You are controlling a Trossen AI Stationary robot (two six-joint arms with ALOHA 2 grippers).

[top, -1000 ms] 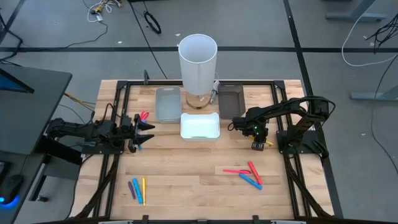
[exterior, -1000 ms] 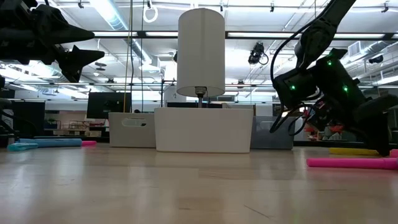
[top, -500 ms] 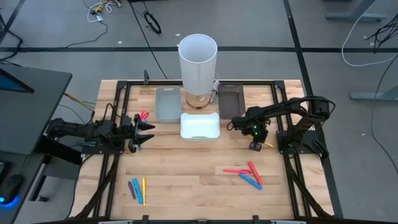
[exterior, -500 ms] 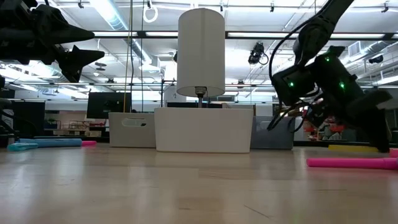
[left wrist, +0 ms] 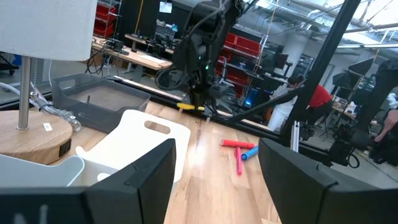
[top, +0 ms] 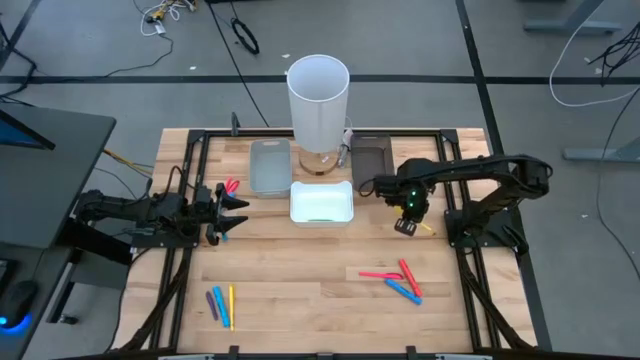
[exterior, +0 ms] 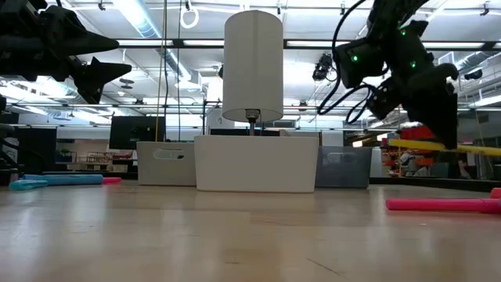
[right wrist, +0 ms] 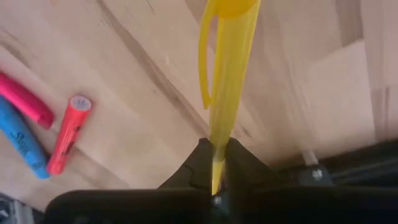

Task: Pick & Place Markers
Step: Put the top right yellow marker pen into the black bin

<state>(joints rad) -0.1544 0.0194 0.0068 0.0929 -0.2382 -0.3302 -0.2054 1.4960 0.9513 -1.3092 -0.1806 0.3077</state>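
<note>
Markers (top: 404,279) on wooden table (top: 320,300) (workshop behind)

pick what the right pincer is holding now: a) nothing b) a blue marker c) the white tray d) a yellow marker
d: the right pincer is shut on a yellow marker, which the low view shows lifted clear of the table.

We see bright, even light from ceiling strips (exterior: 141,19) at the low view's top. The tabletop (exterior: 235,235) in its foreground blurs softly.
</note>
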